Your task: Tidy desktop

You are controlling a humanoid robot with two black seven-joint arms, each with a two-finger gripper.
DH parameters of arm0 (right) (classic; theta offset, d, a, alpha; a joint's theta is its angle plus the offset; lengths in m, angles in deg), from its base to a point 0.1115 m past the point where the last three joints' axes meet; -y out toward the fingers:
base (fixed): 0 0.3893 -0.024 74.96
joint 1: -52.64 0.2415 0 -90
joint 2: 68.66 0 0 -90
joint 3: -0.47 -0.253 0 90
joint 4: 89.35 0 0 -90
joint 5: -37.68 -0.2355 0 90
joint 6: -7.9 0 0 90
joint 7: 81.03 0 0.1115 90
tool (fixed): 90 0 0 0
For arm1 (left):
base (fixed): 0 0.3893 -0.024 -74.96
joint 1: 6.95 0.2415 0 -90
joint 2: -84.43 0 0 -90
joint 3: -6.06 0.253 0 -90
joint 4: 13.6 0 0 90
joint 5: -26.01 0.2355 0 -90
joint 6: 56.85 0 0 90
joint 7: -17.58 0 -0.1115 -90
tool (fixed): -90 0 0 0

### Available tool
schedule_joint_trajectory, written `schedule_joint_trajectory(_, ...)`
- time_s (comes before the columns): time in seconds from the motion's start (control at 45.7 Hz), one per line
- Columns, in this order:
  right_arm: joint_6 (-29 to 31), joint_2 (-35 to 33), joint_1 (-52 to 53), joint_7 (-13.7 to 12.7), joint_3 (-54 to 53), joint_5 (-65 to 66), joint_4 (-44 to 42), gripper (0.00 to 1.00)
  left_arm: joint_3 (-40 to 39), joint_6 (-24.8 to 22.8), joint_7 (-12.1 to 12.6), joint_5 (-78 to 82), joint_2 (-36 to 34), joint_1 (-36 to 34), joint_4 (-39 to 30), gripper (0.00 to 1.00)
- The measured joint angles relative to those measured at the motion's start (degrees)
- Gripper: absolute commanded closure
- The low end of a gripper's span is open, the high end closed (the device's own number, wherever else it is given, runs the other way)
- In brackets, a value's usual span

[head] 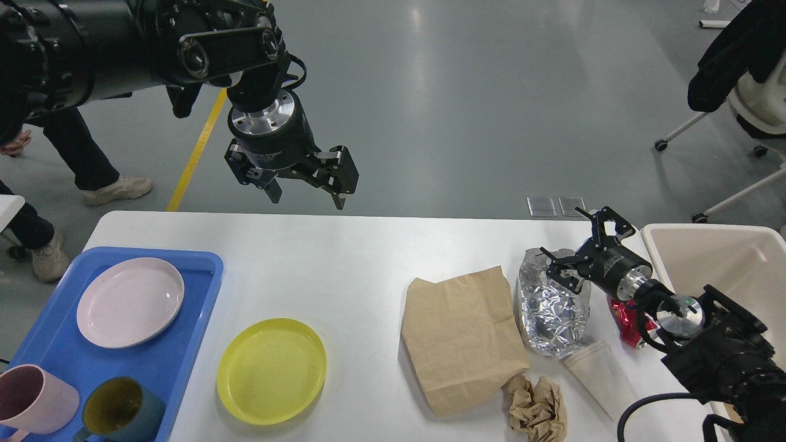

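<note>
At the far left, below and to the left of the left tool (305, 195), a blue tray (43, 350) overhangs the white table (344, 258) and carries a pink plate (130, 302), a pink cup (34, 402) and a dark teal cup (120, 414). The left tool is held high beyond the far edge of the table, its two fingers spread apart and nothing between them. Below it, nearer the viewer, a yellow plate (271, 371) lies on the bare table just beside the tray; it is judged to be the likeliest thing for this tool, and a flat plate could slide away or be pushed against the tray rim if it is caught by only one finger. Further right, a flat brown paper bag (460, 337) lies to the left of the right tool (568, 255), with a crumpled wad of brown paper (537, 408) at its near corner. The right tool is lowered over the top of a crumpled foil bag (552, 313), its fingers open around or touching the foil; whether contact is made cannot be told. The foil could be torn or slip out if pinched thinly, and the white paper cup (602, 377) lying against it could be rolled off the near edge. A red wrapper (626, 322) is half hidden under the wrist, and the cream bin (724, 258) stands to the tool's right, close enough that its wall might be struck on a swing across.
</note>
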Motion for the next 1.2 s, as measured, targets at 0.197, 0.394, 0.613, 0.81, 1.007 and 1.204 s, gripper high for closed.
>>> schedule_joint_trajectory(0.197, 0.0, 0.0, 0.0, 0.0, 0.0, 0.0, 0.0, 0.0, 1.8, 0.0, 0.0, 4.0, -2.7, -2.6, 0.3, 0.04)
schedule_joint_trajectory(0.394, 0.0, 0.0, 0.0, 0.0, 0.0, 0.0, 0.0, 0.0, 4.0, 0.0, 0.1, 4.4, -5.3, -5.2, 0.3, 0.04)
schedule_joint_trajectory(0.613, 0.0, 0.0, 0.0, 0.0, 0.0, 0.0, 0.0, 0.0, 3.1, 0.5, -0.1, 3.9, -6.0, -5.6, 0.0, 0.04)
schedule_joint_trajectory(0.81, 0.0, 0.0, 0.0, 0.0, 0.0, 0.0, 0.0, 0.0, -3.0, 2.3, -0.4, 3.3, -4.1, -5.6, -0.1, 0.04)
schedule_joint_trajectory(1.007, 0.0, 0.0, 0.0, 0.0, 0.0, 0.0, 0.0, 0.0, -8.6, 3.1, -0.6, 3.1, 2.7, -5.9, -3.8, 0.04)
schedule_joint_trajectory(1.204, 0.0, 0.0, 0.0, 0.0, 0.0, 0.0, 0.0, 0.0, -9.5, 1.1, -0.8, 3.1, 11.8, -2.5, -9.5, 0.04)
